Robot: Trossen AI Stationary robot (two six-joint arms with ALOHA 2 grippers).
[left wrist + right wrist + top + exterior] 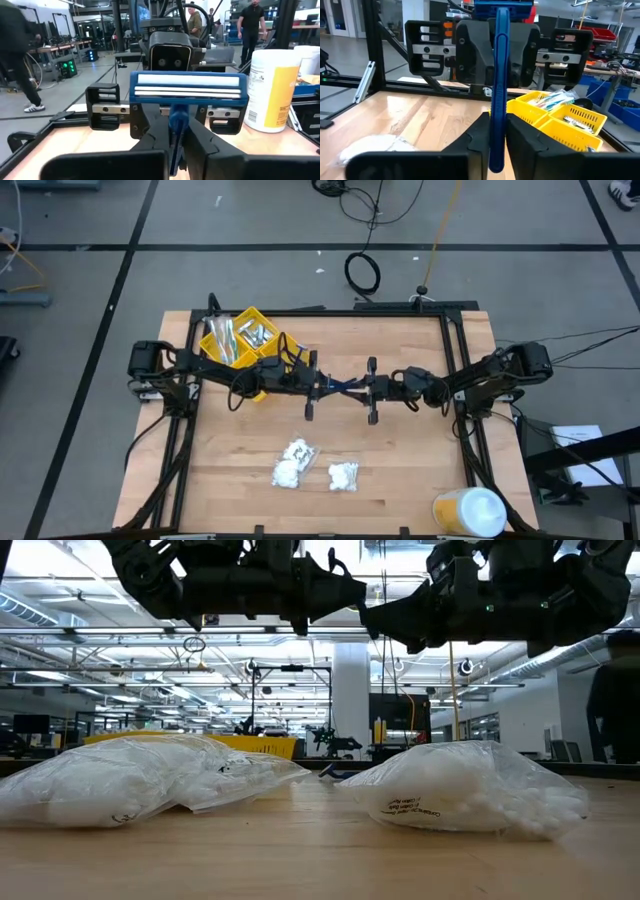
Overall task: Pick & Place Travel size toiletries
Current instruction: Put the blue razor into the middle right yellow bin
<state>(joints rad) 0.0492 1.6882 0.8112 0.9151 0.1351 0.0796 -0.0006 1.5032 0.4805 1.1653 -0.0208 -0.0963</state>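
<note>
A blue razor (345,385), one of the travel size toiletries, hangs in the air over the table's middle between my two grippers. My left gripper (322,383) comes from the table's left and my right gripper (368,387) from its right. Both point level and face each other, each shut on the razor's handle. The razor's head (189,87), blue with white strips, lies crosswise just beyond my left fingertips. Two clear bags of white fluffy lumps (295,463) (343,476) lie flat on the wood nearer the front edge. My left gripper pinches the razor's blue handle (176,145) between its two fingers, close behind the head. The fingers come level from the table's left and lie along the handle. The razor is lifted clear of the table. My right gripper pinches the handle (497,140) between its two fingers at the end away from the head. It comes level from the table's right, fingers along the handle. The handle runs on from them toward the head (502,6) at my left gripper.
A yellow compartment tray (240,335) holding several small items stands at the far left, just behind my left arm. A large white-and-yellow round container (470,512) stands at the near right corner. A black frame (455,350) borders the table. People walk in the room beyond.
</note>
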